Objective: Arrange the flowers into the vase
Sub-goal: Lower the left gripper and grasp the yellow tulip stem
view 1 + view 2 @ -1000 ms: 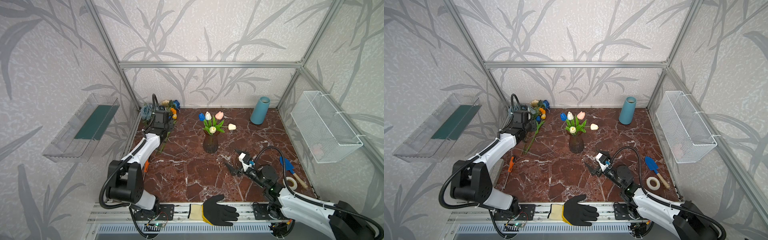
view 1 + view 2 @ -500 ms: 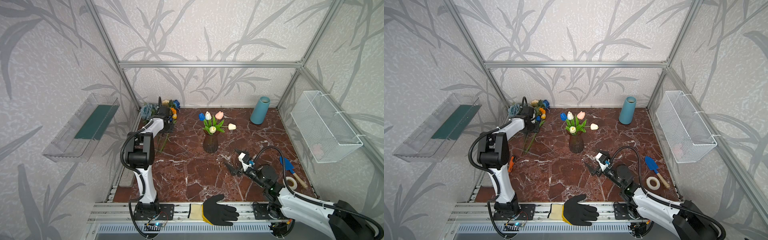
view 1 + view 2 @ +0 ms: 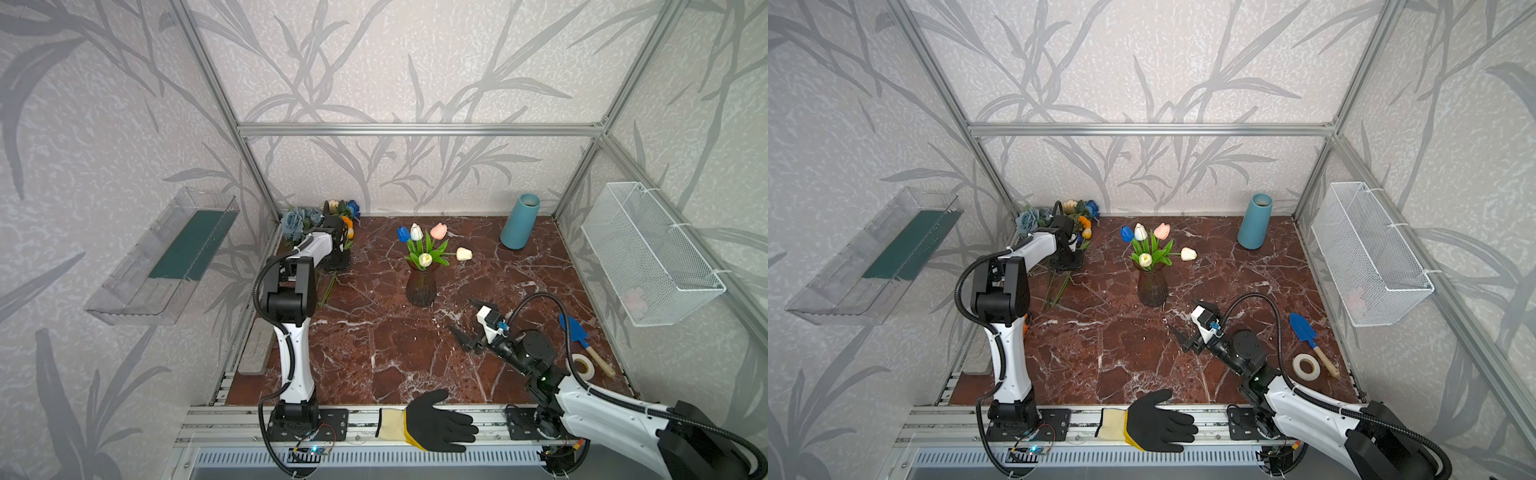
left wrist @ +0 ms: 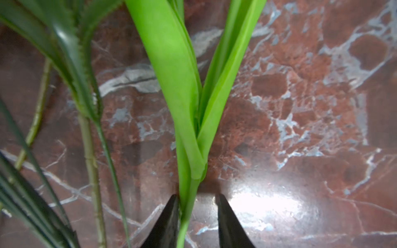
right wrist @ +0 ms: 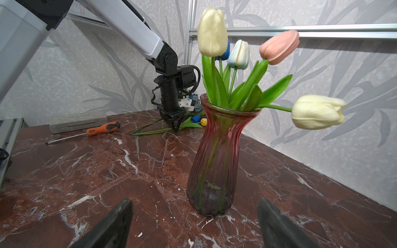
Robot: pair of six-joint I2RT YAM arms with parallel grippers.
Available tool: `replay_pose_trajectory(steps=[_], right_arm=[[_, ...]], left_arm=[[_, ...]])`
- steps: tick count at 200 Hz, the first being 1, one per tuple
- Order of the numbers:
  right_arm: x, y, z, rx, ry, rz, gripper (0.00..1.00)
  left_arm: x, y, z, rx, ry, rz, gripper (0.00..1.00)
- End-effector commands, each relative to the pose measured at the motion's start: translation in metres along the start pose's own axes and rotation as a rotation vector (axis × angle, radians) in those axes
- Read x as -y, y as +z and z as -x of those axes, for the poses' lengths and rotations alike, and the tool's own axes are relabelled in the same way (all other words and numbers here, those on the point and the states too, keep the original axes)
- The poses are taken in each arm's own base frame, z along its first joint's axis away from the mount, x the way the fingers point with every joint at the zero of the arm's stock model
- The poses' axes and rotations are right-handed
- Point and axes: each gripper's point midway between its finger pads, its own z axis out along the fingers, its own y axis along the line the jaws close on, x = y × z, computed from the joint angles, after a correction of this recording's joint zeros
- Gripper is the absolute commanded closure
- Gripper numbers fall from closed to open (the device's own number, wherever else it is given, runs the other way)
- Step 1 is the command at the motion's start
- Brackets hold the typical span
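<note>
Progress: five tulips (image 3: 416, 232) standing in vase (image 3: 420, 286) | left tool (image 4: 196, 199) straddling tulip stem (image 4: 185, 211), not pinching | right tool (image 5: 193, 200) idling, spread wide | roses (image 3: 293, 220), marigold (image 3: 347, 223) waiting past left tool

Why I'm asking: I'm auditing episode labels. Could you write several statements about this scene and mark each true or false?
1. The glass vase holds tulips. True.
2. The right tool is shut on a tulip stem. False: its jaws stand open and empty, facing the glass vase.
3. The left tool straddles a bright green stem. True.
4. The blue vase lies on its side. False: it stands on its base near the back wall.
5. The screwdriver sits in the wire basket. False: it lies on the table.
</note>
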Motion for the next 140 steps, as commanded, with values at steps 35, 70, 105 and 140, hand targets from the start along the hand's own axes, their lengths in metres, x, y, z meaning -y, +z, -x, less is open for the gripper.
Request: replay_pose_trajectory(steps=[35, 70, 105, 140], right_arm=[[0.0, 0.001, 0.005, 0.02, 0.003, -0.001, 0.09], [-0.001, 0.001, 0.006, 0.022, 0.005, 0.003, 0.09], [-0.001, 0.0, 0.006, 0.022, 0.004, 0.006, 0.09], [-0.001, 0.001, 0.006, 0.021, 0.001, 0.003, 0.09]], left_arm=[[0.012, -0.014, -0.007, -0.018, -0.001, -0.063, 0.82], [0.022, -0.029, -0.007, 0.025, -0.005, -0.113, 0.93], [0.028, -0.042, -0.008, 0.049, -0.01, -0.126, 0.98], [0.039, -0.07, -0.007, 0.105, 0.0, -0.142, 0.98]])
